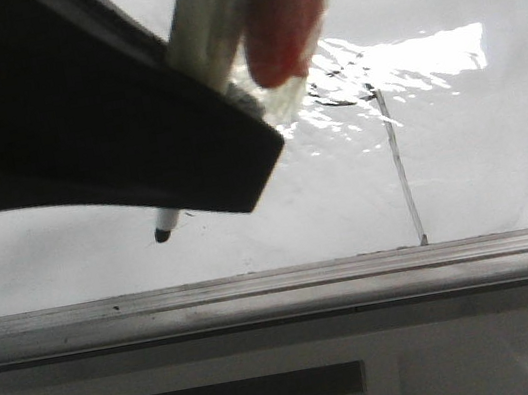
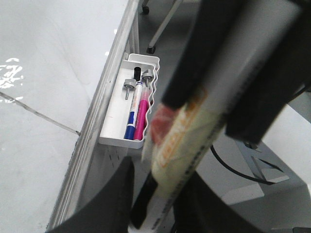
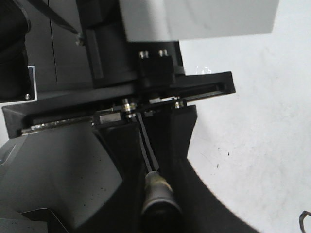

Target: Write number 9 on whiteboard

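Number 9: thin dark line right of centre in the front view, small flattened loop lying in the glare patch, long slightly slanted stem running down to just above the ledge. In the left wrist view the stem shows as a thin line crossing the lower left of the frame.

Whiteboard: glossy white, fills the middle band of the front view; bright glare at upper centre-right, faint specks. Grey metal ledge runs along its lower edge.

Marker: dark tip pokes out below a black gripper that fills the upper left of the front view; the tip sits left of the 9, well apart from the stem. Pale barrel with a red patch rises toward the top centre. In the left wrist view, the left arm's jaws are clamped around this barrel.

White tray, centre of the left wrist view, hangs on the board's edge; it holds a blue pen, a pink pen and small grey magnets.

Right gripper: close-up, dark; jaws nearly closed with a slim dark gap between them.
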You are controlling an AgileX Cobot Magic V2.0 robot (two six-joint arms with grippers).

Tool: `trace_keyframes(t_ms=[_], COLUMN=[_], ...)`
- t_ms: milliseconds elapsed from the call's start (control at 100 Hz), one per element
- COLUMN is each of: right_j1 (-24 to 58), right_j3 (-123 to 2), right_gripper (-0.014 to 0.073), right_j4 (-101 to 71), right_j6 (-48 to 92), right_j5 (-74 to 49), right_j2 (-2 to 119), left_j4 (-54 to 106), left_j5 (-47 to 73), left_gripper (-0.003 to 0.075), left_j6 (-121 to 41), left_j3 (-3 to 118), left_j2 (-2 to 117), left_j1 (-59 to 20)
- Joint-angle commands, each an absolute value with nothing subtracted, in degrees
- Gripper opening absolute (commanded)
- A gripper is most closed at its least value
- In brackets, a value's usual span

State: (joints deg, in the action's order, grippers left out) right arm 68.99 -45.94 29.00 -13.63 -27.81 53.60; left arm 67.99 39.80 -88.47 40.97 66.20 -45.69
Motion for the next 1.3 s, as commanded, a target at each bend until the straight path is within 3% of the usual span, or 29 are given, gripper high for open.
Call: trace_keyframes(t_ms=[0,180,250,320,490,560,650,690,740,840,870,1100,1290], right_j1=[69.1,69.1,69.1,69.1,69.1,69.0,69.0,69.0,69.0,69.0,69.0,69.0,69.0], right_j3=[-47.8,-47.8,-47.8,-47.8,-48.2,-49.3,-50.9,-51.6,-52.1,-52.4,-52.4,-52.4,-52.4], right_gripper=[-0.0069,-0.0064,-0.0015,0.0093,0.0468,0.0526,0.0493,0.0437,0.0326,-0.0008,-0.0067,-0.0058,-0.0058], right_j4=[30.5,30.5,30.5,30.6,34.0,35.7,38.1,39.2,41.1,44.4,44.7,48.8,50.0], right_j6=[-13.0,-13.0,-13.1,-13.1,-13.5,-13.5,-13.7,-14.2,-15.4,-17.3,-17.3,-23.3,-24.7], right_j5=[-27.5,-27.9,-28.2,-28.3,-28.2,-28.7,-28.9,-29.0,-29.6,-32.9,-34.2,-47.5,-50.2], right_j2=[53.3,53.3,53.3,53.3,52.0,50.3,47.5,46.1,44.6,41.8,41.0,37.7,37.1], left_j4=[73.5,73.5,73.5,73.5,73.9,74.1,74.8,75.6,78.2,83.2,83.9,89.6,94.6], left_j5=[39.6,40.3,40.3,40.3,40.3,40.3,40.0,39.1,36.7,27.4,22.8,-6.0,-13.7], left_gripper=[-0.002,-0.002,-0.002,-0.002,-0.002,-0.002,-0.002,-0.002,-0.002,-0.0021,-0.0021,-0.0021,-0.0021], left_j6=[-86.4,-86.2,-86.2,-86.2,-86.2,-86.2,-85.7,-85.7,-85.6,-81.9,-80.2,-70.7,-71.2], left_j3=[42.8,42.4,41.4,40.6,39.9,39.9,39.9,39.9,39.9,39.9,39.9,39.9,40.2], left_j2=[65.3,65.3,65.3,65.3,65.3,65.3,65.3,65.3,65.3,65.3,65.3,65.6,70.1], left_j1=[-46.0,-46.0,-46.0,-46.0,-46.0,-46.0,-46.0,-46.0,-46.0,-46.3,-46.7,-54.7,-60.6])
